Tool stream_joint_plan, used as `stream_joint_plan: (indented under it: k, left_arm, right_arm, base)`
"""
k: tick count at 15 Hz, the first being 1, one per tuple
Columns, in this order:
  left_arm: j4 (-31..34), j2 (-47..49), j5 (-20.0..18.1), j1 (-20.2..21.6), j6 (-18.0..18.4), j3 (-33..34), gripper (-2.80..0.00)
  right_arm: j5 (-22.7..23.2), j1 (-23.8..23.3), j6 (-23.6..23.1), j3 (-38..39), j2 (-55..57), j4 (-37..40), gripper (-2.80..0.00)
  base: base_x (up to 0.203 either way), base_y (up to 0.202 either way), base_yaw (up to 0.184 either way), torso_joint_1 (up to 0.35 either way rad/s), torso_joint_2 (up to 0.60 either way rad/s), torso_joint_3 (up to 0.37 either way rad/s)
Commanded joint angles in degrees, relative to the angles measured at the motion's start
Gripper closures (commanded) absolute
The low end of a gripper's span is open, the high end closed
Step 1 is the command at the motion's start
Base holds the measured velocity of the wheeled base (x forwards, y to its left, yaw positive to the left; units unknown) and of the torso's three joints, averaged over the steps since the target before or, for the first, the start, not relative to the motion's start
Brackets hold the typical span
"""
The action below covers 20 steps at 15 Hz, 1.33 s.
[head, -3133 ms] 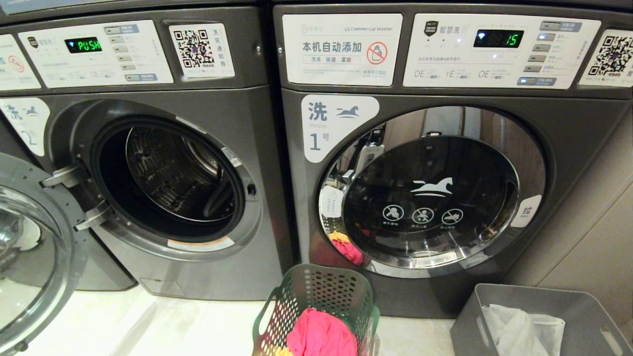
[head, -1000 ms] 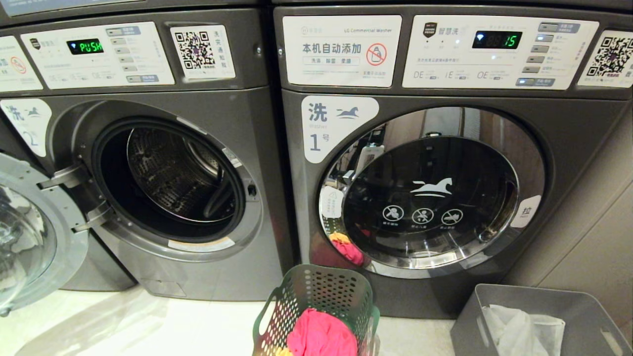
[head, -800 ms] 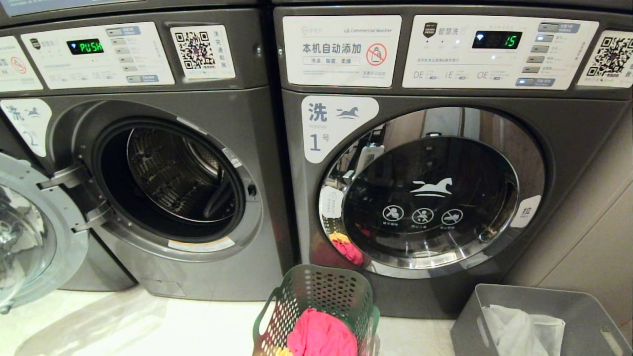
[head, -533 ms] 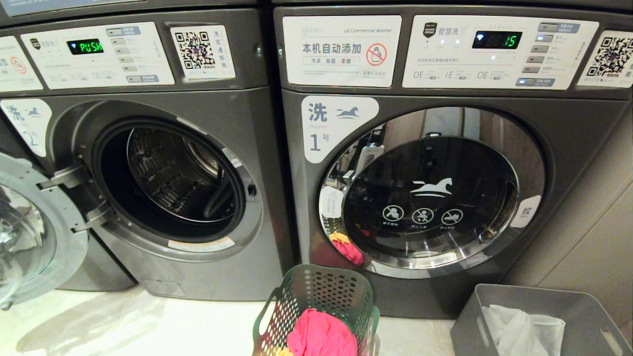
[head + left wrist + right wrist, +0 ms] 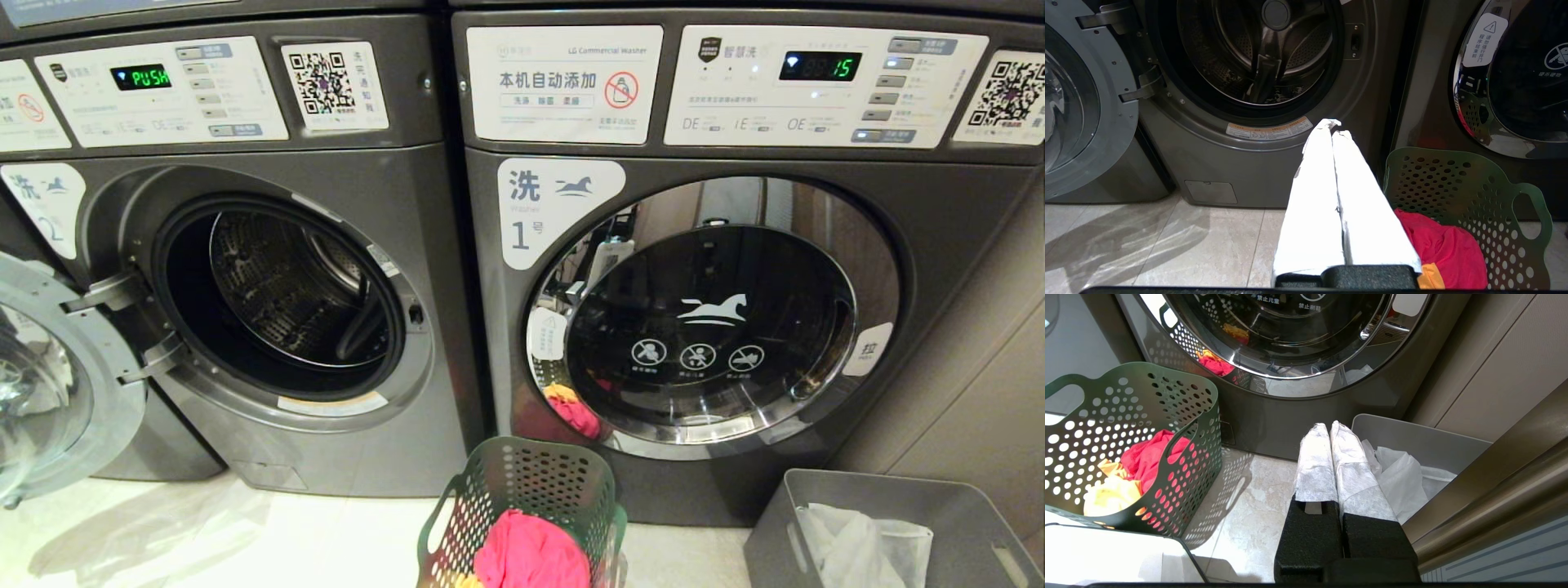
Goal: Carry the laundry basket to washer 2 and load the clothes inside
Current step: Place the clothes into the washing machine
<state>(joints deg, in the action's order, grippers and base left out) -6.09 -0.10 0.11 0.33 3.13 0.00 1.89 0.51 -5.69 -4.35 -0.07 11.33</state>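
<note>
The left tool (image 5: 1332,127) hangs low with its white-wrapped fingers (image 5: 1314,196) pressed together, holding nothing; the laundry basket (image 5: 1457,179) stands on the floor (image 5: 1167,245) just beside it at about three o'clock; washer 2 (image 5: 1241,171) lies ahead at twelve o'clock, its door (image 5: 1081,114) swung open toward nine o'clock and its drum (image 5: 1265,53) bare; the right tool (image 5: 1329,426) is likewise pinched shut and empty, over the grey bin (image 5: 1412,437) with its white bag (image 5: 1404,477); the clothes (image 5: 1147,457), pink over yellow, lie inside the basket, which sits in front of washer 1 (image 5: 939,245), whose door is closed.
</note>
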Motion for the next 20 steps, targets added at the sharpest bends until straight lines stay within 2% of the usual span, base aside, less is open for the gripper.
stream_joint_plan:
  k: [1, 9, 15, 20]
  left_arm:
    - [-0.1, 0.1, 0.1, 0.0, 0.0, 2.3, 0.0]
    - [-0.1, 0.1, -0.1, 0.0, -0.2, 2.3, 0.0]
    - [-0.1, 0.1, 0.0, 0.0, -0.1, 2.3, 0.0]
    - [-0.1, 0.1, 0.1, 0.0, -0.1, 2.3, 0.0]
  right_arm:
    - [0.0, 0.0, 0.0, 0.0, 0.0, 0.1, 0.0]
    - [0.2, 0.0, -0.2, 0.0, 0.0, 0.1, 0.0]
    - [0.0, 0.0, -0.1, 0.0, 0.0, 0.1, 0.0]
    - [0.0, 0.0, -0.1, 0.0, 0.0, 0.1, 0.0]
  base:
    - [0.0, 0.0, 0.0, 0.0, 0.0, 0.0]
    - [0.0, 0.0, 0.0, 0.0, 0.0, 0.0]
    - [-0.142, 0.0, 0.001, 0.002, 0.0, 0.003]
    - [0.0, 0.0, 0.0, 0.0, 0.0, 0.0]
